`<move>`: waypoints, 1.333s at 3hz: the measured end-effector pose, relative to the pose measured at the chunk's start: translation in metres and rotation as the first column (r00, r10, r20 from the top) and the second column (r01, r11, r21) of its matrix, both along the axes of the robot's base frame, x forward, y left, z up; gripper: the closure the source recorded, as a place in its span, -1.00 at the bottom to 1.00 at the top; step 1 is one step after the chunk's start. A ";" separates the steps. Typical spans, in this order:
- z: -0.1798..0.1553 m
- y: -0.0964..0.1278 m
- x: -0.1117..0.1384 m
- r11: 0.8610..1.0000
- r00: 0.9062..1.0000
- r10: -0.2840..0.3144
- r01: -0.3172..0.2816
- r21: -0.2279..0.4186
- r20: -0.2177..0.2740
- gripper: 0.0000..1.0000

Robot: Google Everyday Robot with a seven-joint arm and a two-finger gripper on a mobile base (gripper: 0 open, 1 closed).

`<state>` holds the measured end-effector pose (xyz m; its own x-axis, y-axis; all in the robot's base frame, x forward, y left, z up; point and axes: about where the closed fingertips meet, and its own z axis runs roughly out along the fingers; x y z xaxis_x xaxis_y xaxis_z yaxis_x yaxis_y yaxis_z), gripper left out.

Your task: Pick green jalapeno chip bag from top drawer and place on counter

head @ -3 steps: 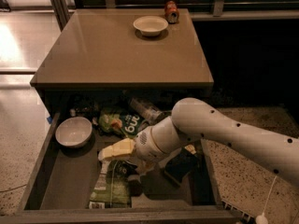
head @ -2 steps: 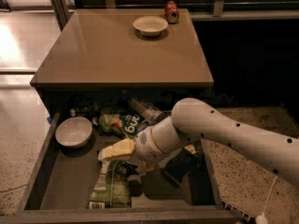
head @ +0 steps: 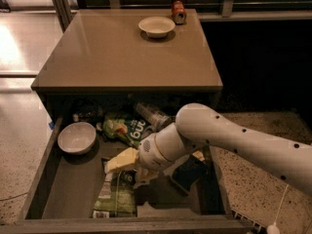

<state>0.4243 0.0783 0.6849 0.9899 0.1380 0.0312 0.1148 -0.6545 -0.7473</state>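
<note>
Mid-grasp. Holding pincer low in drawer, just above bag; still part open. Next: secure bag, lift clear, set on table.

No readable text: only partial white lettering on one bag.
Bright green bag at the back of the top drawer: big white letters, turned and creased, no word legible. Green jalapeno chip bag near the drawer front: print on its white-and-black strip too small to read. Can on the counter: reddish label, illegible. Gripper inside the drawer, just above the chip bag.
</note>
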 end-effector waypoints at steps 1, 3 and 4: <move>-0.009 0.009 -0.006 1.000 0.999 0.028 -0.028 0.005 -0.021 -0.38; -0.018 0.015 -0.013 0.999 0.998 0.044 -0.044 0.008 -0.040 -0.36; -0.018 0.015 -0.013 0.999 0.998 0.044 -0.044 0.008 -0.040 -0.65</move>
<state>0.4111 0.0929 0.6671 0.9834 0.1812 -0.0074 0.1130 -0.6439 -0.7567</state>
